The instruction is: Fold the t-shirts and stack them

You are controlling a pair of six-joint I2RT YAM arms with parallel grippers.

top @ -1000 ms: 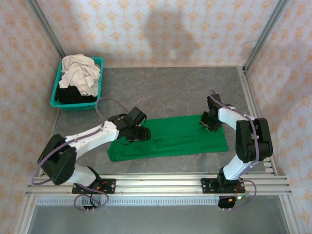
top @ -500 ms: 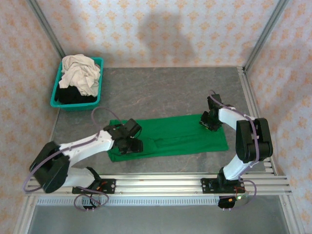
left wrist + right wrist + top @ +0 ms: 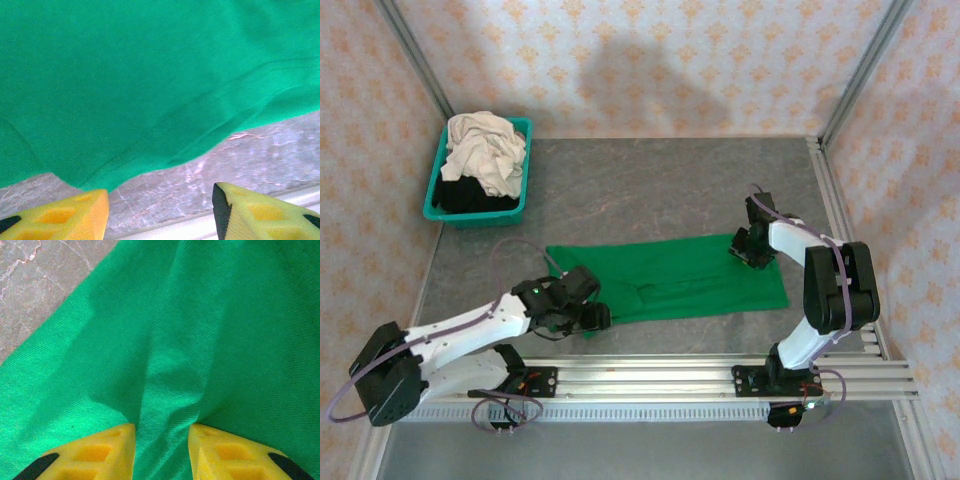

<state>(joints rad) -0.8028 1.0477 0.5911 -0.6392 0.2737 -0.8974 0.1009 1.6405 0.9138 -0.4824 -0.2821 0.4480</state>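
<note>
Green t-shirt [image 3: 680,280]: spread on tabletop [image 3: 660,190], near centre. Right gripper [image 3: 750,252] straddles a ridge at its right end. Left gripper [image 3: 588,318] half-open, empty, beside near-left hem. Risk: a one-sided pull likely skews the fold, and a thin pinch may slip.

The far half of the table [image 3: 670,180], toward 12 o'clock, lies bare and open to a pass. At 10 o'clock the teal basket [image 3: 438,200] (heaped with cream and black t-shirts [image 3: 480,160]) blocks the corner. The green t-shirt [image 3: 690,275] spans the middle. The left arm [image 3: 470,325] lies low at 8 o'clock and the right arm [image 3: 825,280] stands at 4 o'clock, with a bare strip at 6 o'clock between them.
</note>
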